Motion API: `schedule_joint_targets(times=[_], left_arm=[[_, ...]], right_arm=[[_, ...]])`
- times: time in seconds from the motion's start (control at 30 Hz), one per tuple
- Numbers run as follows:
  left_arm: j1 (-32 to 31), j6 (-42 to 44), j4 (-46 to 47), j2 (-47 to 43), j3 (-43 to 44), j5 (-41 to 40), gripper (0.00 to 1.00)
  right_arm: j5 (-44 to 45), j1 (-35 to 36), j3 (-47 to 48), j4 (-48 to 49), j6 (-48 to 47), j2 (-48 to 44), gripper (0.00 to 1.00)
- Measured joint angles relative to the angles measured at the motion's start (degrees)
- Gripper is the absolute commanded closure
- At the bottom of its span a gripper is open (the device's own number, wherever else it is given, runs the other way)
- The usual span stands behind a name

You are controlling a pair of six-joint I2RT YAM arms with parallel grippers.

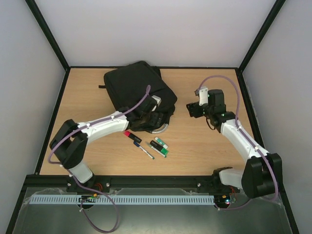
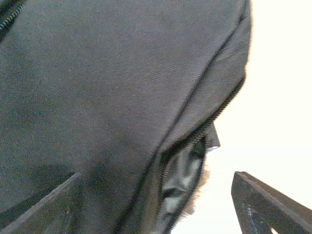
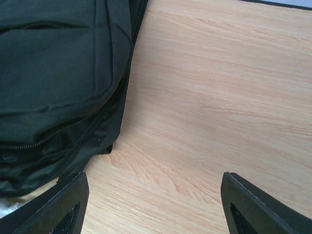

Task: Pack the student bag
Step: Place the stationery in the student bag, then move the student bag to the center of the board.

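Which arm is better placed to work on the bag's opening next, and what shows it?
Left, most likely. The left hand sits at the near edge of the student bag, with the zip gap in its wrist view. The right hand hangs open over the table, beside the bag, not touching.

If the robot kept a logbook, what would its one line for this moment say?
task: pack student bag | left claw: open, at bag's zip opening | right claw: open, over table beside bag | pens: on table
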Motion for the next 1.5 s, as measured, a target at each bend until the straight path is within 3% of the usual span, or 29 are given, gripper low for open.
schedule_joint_targets(times=[0.03,0.17,0.2,0.27,0.6,0.7,0.8,1.13,1.33,1.5], left_arm=[[-0.31,0.0,-0.57,-1.05,0.0,-0.24,0.02],[-0.76,-1.18,-1.97,-8.63,-0.04,-0.96,0.01],[-0.11,-1.4,-2.01,-10.67,-0.04,-1.07,0.01],[2.08,-2.19,-1.77,-13.68,-0.15,-0.68,0.01],[27.52,-16.2,3.3,-14.05,-9.7,6.25,0.01],[33.83,-22.62,6.34,-13.77,-13.14,10.23,0.01],[37.62,-27.04,8.98,-13.77,-16.28,12.81,0.01],[37.79,-31.52,17.0,-5.44,-16.76,20.7,0.09],[36.41,-31.61,18.18,2.21,-14.34,23.45,0.14],[32.54,-30.05,16.26,6.84,-7.58,22.75,0.16]], right_arm=[[-0.9,-0.7,1.01,-0.61,0.17,0.66,0.24],[-6.69,-3.37,8.44,-3.76,1.01,6.08,0.2],[-8.22,-3.8,10.78,-4.44,1.31,8.09,0.17],[-11.39,-4.39,15.85,-5.14,2.56,12.79,0.01],[-22.49,-4.83,42.45,-9.99,8.07,37.51,0.0],[-25.16,-4.63,51.36,-12.15,8.28,46.1,0.06],[-27.28,-4.55,53.86,-13.99,8.55,50.64,0.09],[-31.89,-2.47,54.23,-18.21,9.16,56.98,0.15],[-32.5,-0.5,54.23,-18.73,9.35,57.53,0.42],[-32.13,-1.22,53.48,-19.19,9.88,57.94,0.52]])
